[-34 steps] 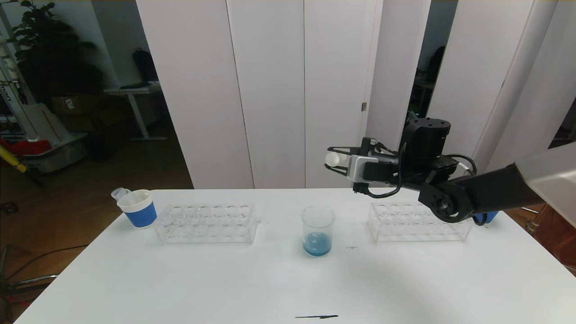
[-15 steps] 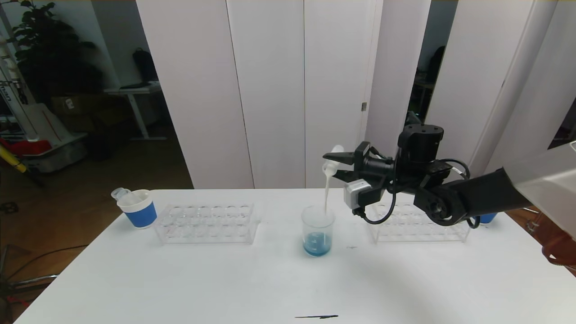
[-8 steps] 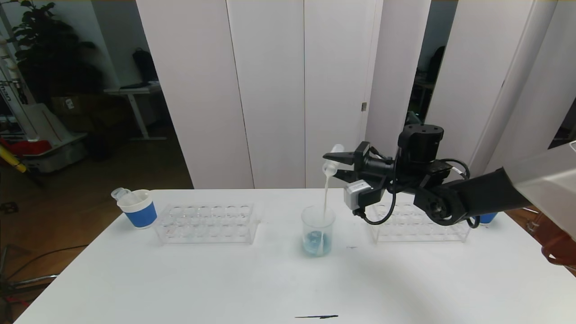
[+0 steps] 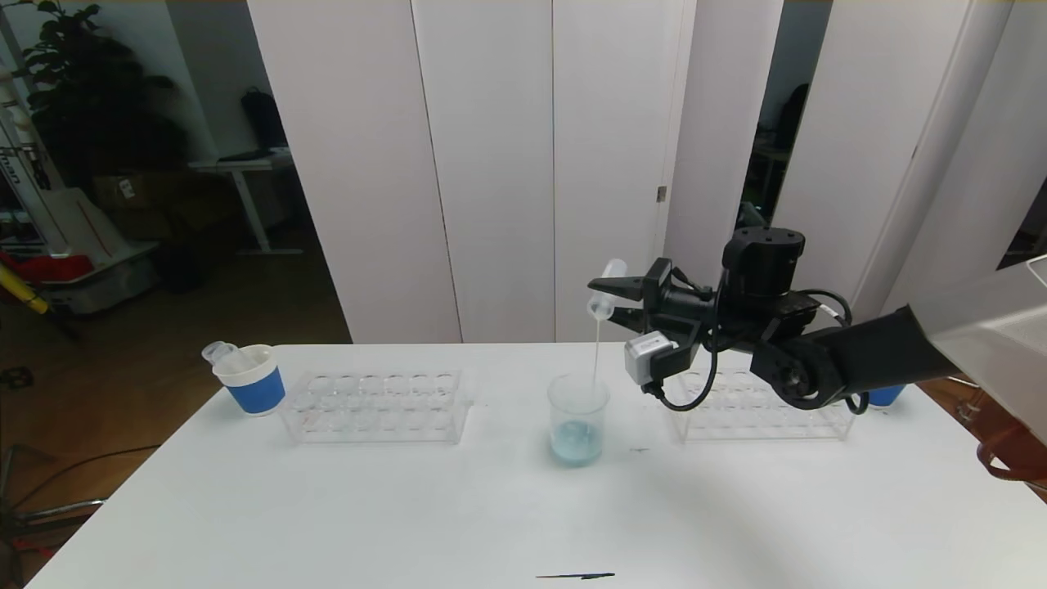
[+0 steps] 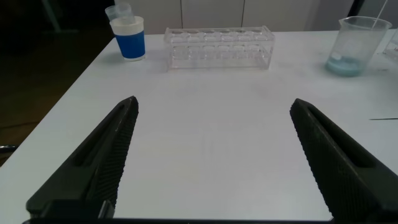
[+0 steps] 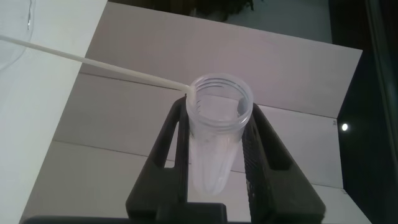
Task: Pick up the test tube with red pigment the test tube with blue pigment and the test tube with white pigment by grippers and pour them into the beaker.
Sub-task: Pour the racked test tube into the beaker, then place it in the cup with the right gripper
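Observation:
My right gripper [image 4: 609,296] [image 6: 217,121] is shut on the test tube with white pigment [image 4: 606,288] [image 6: 215,137], held tipped mouth-down above the beaker [image 4: 577,419]. A thin white stream falls from the tube's mouth into the beaker, which holds pale blue liquid. The beaker [image 5: 356,45] also shows far off in the left wrist view. My left gripper [image 5: 213,106] hangs open over bare table, holding nothing. The test tubes with red and blue pigment are out of view.
Two clear tube racks stand on the white table [image 4: 409,507], one left of the beaker [image 4: 376,406] and one right of it [image 4: 757,405] behind my right arm. A blue-banded paper cup [image 4: 249,378] holding an empty tube sits at the far left; another blue cup [image 4: 883,396] peeks out at the far right.
The tube was tipped over and its white liquid has been pouring into the beaker. The stream has thinned, and the beaker's blue liquid has turned paler. My left gripper has not moved.

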